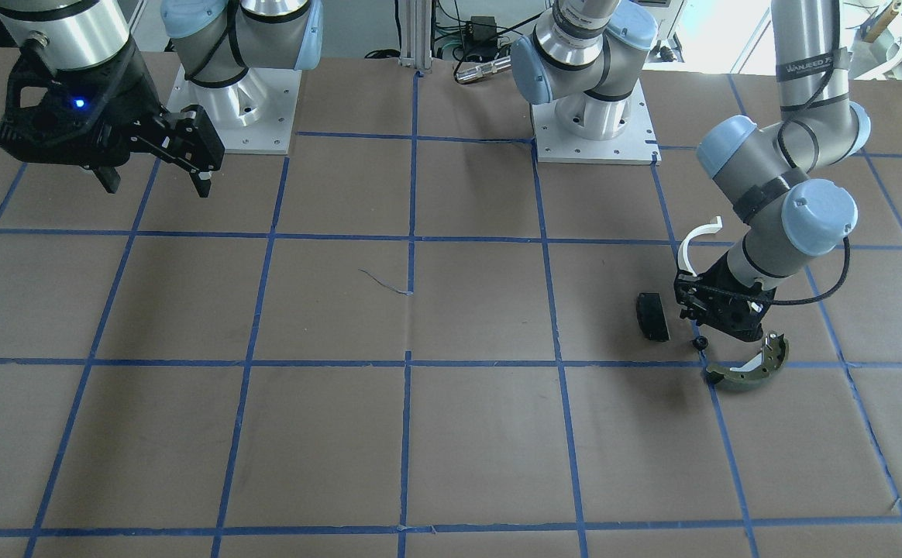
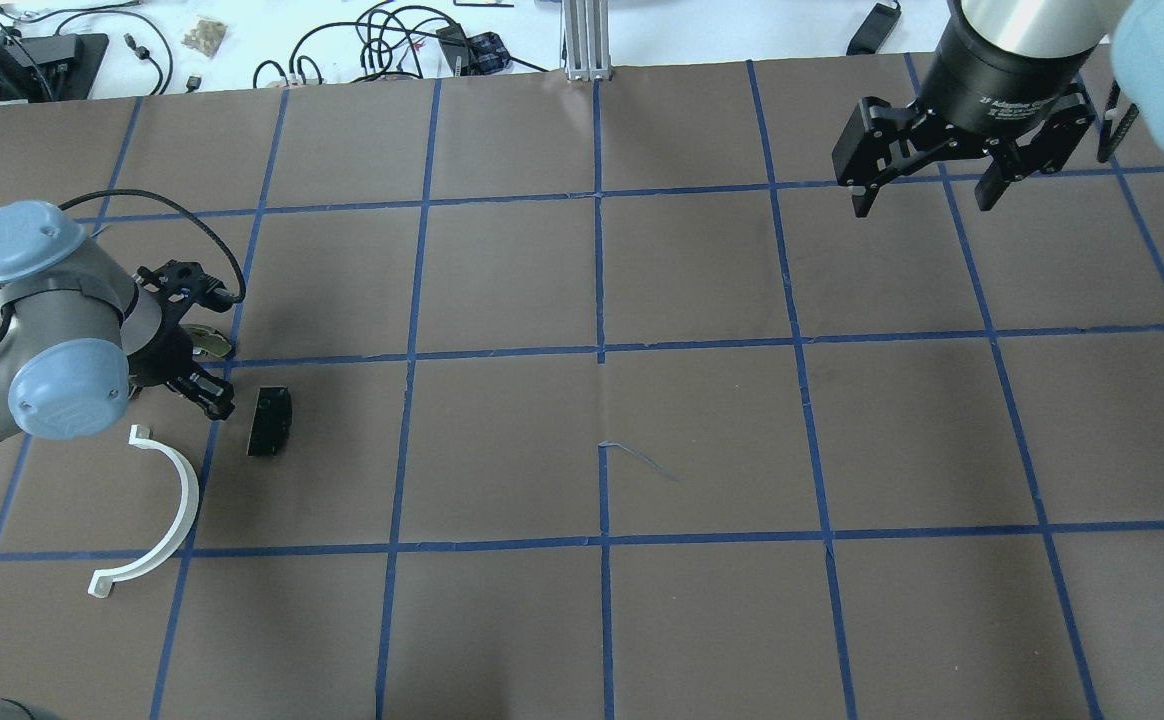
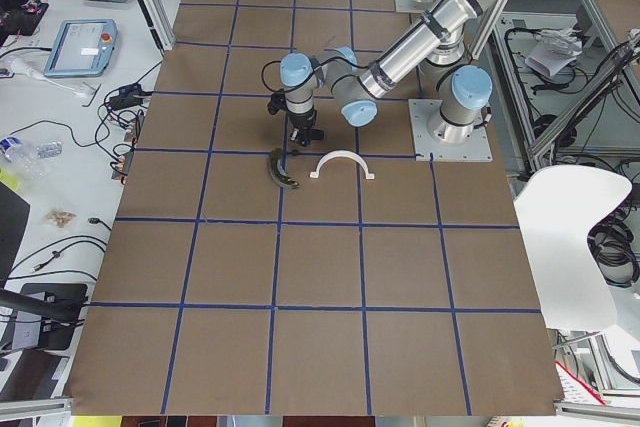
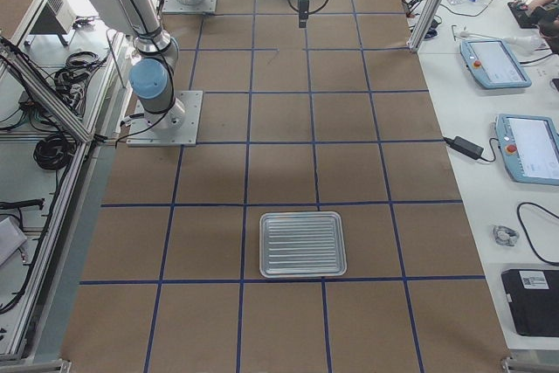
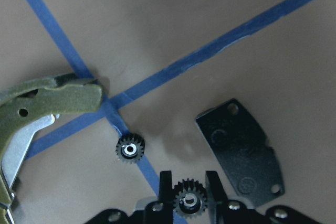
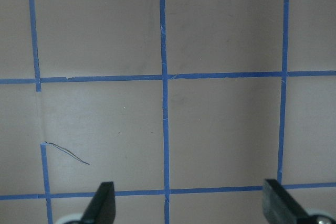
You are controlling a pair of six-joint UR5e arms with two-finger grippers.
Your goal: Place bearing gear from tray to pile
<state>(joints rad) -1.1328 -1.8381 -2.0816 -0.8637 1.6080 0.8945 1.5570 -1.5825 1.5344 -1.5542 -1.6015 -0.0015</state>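
Note:
In the left wrist view my left gripper [image 5: 188,183] is shut on a small black bearing gear [image 5: 189,202], held just above the table. A second bearing gear [image 5: 129,150] [image 1: 700,342] lies on the blue tape below it. The pile surrounds it: a black rectangular pad [image 5: 241,153] [image 1: 652,316], an olive-green curved shoe [image 5: 47,103] [image 1: 749,369] and a white half-ring arc [image 2: 157,510] [image 1: 695,244]. The silver tray [image 4: 303,244] sits far off near the right end of the table. My right gripper [image 2: 927,195] [image 6: 191,205] hangs open and holds nothing, high over the far right squares.
Brown paper with a blue tape grid covers the table [image 2: 602,440]. The two arm bases [image 1: 594,116] stand on white plates at the robot's edge. Cables and tablets [image 4: 493,63] lie on the side bench beyond the table.

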